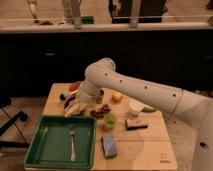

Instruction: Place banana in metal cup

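Right now my arm [150, 92] reaches in from the right and bends down over the far left part of the wooden bench [150, 147]. My gripper [80, 105] hangs well up there, over the far edge of the green tray [35, 155]. A yellow banana [72, 110] pokes out beneath it, tilted, its lower end pointing toward the middle of the tray's far edge. My jaws seem to be clenched round the banana's upper end, though my own wrist hides the contact itself. Behind my wrist sits a cluster I can only partly see: something red-orange [75, 86] and a pale rounded thing [66, 97]. The metal cup I cannot pick out; if it stands in that cluster, my arm covers it. A fork [72, 142] lies lengthwise in the tray. On the bench just right of the tray lies a blue sponge [109, 146], and beyond it stands a light green cup [109, 121], with a dark reddish heap [102, 110] just behind. Further right stand a white cup [135, 107], a small orange fruit [117, 97], a green curved piece [149, 108] and a dark flat block [136, 124].
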### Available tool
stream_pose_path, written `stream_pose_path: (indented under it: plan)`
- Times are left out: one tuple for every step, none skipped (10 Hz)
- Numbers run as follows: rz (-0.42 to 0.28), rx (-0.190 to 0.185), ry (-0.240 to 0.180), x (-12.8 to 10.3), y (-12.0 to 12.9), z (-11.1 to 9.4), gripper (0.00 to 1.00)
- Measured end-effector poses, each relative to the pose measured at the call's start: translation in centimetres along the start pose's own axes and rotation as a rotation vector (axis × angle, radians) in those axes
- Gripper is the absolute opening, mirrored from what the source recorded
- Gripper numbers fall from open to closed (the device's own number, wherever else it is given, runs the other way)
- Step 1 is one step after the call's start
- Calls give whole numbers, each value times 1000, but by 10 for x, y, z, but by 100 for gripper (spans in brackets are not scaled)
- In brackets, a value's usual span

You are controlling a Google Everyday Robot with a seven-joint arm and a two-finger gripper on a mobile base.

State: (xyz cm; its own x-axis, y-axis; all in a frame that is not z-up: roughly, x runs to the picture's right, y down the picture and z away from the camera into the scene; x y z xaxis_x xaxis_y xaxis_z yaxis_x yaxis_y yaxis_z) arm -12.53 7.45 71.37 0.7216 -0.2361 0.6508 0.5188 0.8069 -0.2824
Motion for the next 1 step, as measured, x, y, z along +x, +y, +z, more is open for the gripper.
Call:
stream_pose_path:
  plan:
    - [2, 0, 2, 1, 0, 1, 0]
